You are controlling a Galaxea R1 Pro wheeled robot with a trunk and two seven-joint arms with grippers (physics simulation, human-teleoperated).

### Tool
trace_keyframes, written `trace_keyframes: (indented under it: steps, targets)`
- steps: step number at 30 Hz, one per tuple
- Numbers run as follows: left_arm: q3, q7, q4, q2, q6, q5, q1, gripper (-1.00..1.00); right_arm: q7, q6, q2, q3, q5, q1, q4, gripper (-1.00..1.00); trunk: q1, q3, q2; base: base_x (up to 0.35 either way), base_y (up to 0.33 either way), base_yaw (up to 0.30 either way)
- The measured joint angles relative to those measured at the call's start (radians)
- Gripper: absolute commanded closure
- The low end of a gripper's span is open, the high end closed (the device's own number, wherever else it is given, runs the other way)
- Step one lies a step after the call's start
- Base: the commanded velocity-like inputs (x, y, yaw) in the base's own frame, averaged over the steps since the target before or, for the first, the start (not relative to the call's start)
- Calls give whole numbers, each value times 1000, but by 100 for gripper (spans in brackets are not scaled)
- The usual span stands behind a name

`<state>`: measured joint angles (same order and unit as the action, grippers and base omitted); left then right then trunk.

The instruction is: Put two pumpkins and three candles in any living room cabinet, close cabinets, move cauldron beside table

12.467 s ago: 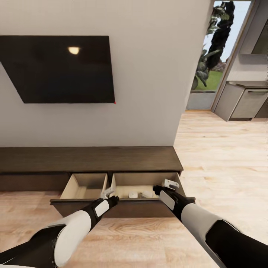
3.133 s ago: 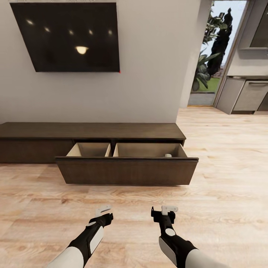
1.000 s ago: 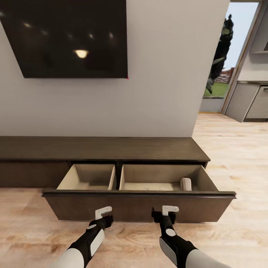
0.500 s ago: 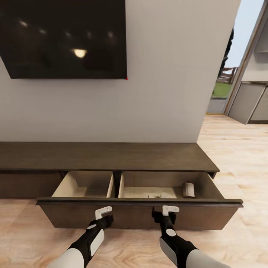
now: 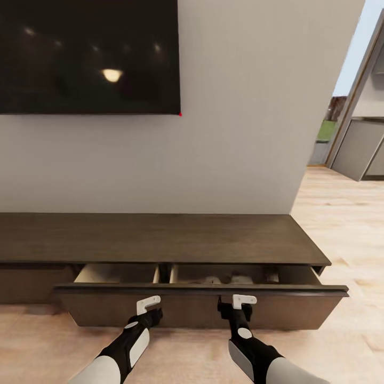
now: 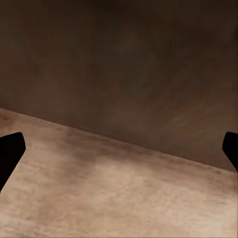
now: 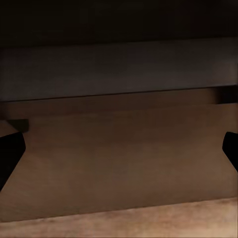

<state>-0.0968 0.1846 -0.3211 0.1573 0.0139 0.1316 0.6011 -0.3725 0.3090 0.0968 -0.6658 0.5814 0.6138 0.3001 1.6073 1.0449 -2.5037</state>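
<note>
The long, low dark-brown cabinet (image 5: 160, 237) runs along the grey wall. Its wide drawer (image 5: 197, 312) stands out by a narrow gap, showing a strip of beige interior (image 5: 114, 274). In the right compartment, pale stubby shapes that look like candles (image 5: 237, 278) lie mostly hidden behind the drawer front. My left gripper (image 5: 148, 306) and right gripper (image 5: 241, 302) are both at the drawer front, fingers spread and holding nothing. In the left wrist view, the open left gripper (image 6: 119, 153) faces the dark drawer face (image 6: 119, 59) close up. The right gripper (image 7: 119, 153) is likewise open against the panel (image 7: 119, 158).
A black TV (image 5: 85, 53) hangs on the wall above the cabinet. To the right, light plank floor (image 5: 341, 224) leads past the wall's end toward grey kitchen units (image 5: 360, 152). Floor also lies below the drawer front (image 6: 99, 198).
The drawer has slid inward, and its gap is far narrower than half a second ago. The view has moved closer to the cabinet. Both grippers keep their place at the drawer front.
</note>
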Motion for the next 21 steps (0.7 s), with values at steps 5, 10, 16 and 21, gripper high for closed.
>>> trace_keyframes:
  steps: [5, 10, 16, 21]
  targets:
    - [0, 0, 0, 0, 0, 0, 0, -100, 0, -1, 0, -2, -4, 0, 1, -100, 0, 0, 0, 283, 0, 0]
    - [0, 0, 0, 0, 1, 0, 0, -100, 1, -1, 0, -3, -5, 0, 1, -100, 1, 0, 0, 49, 0, 0]
    - [0, 0, 0, 0, 1, 0, 0, -100, 1, -1, 0, -3, -2, 0, 2, -100, 1, 0, 0, 5, 0, 0]
    - [0, 0, 0, -1, 1, 0, 0, -100, 1, -1, 0, -3, -2, 0, 2, -100, 0, 0, 0, 92, 0, 0]
